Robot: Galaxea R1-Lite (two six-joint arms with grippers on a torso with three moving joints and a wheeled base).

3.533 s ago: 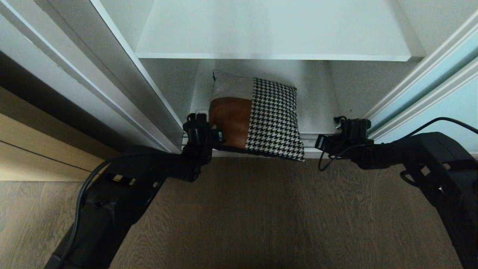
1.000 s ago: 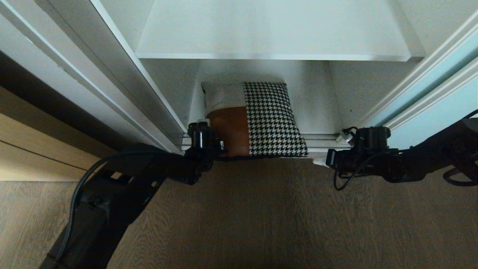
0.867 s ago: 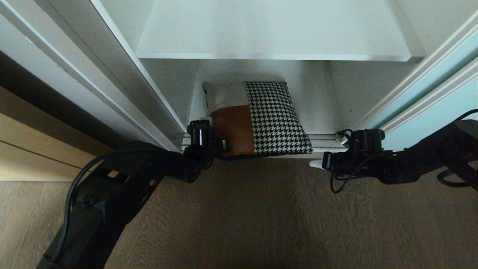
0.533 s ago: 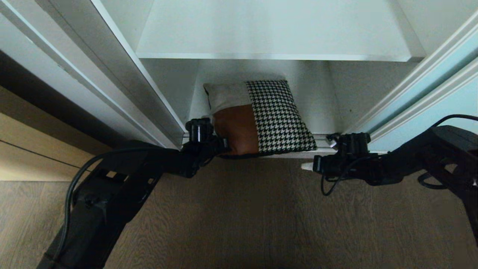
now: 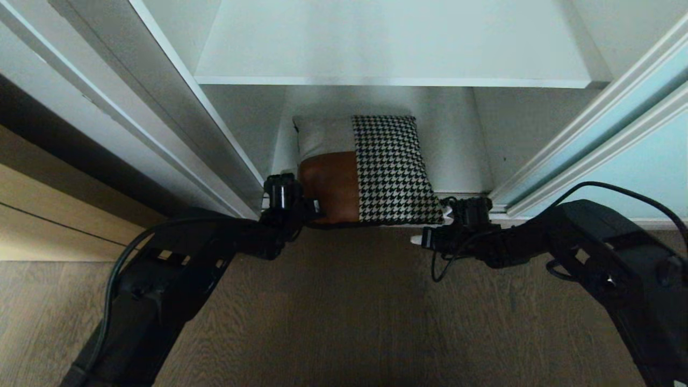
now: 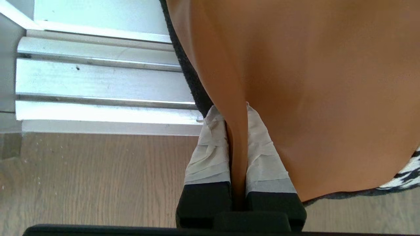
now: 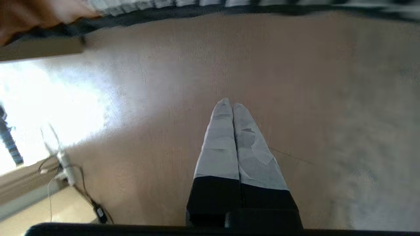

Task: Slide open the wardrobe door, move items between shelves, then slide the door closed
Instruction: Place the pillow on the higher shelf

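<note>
The patchwork cushion [image 5: 376,172] of rust-brown, cream and houndstooth lies on the bottom shelf [image 5: 462,156], its front edge over the door track. My left gripper [image 5: 314,207] is at its front left corner. In the left wrist view this gripper [image 6: 229,109] is shut on a fold of the cushion's [image 6: 311,82] brown fabric. My right gripper [image 5: 416,240] hovers just off the front right corner, shut and empty, over the floor [image 7: 229,103]. The sliding wardrobe door [image 5: 634,166] stands pushed to the right. A bare upper shelf [image 5: 392,43] sits above.
The metal door track [image 6: 98,82] runs along the wardrobe's front edge. A white side wall and frame [image 5: 161,107] rise close on the left. Wood floor [image 5: 344,312] spreads in front. A cable with a plug [image 7: 65,164] lies on the floor.
My right arm has swung left from the door side to the cushion's front right corner. The cushion has shifted and turned slightly. The left gripper has kept its hold.
</note>
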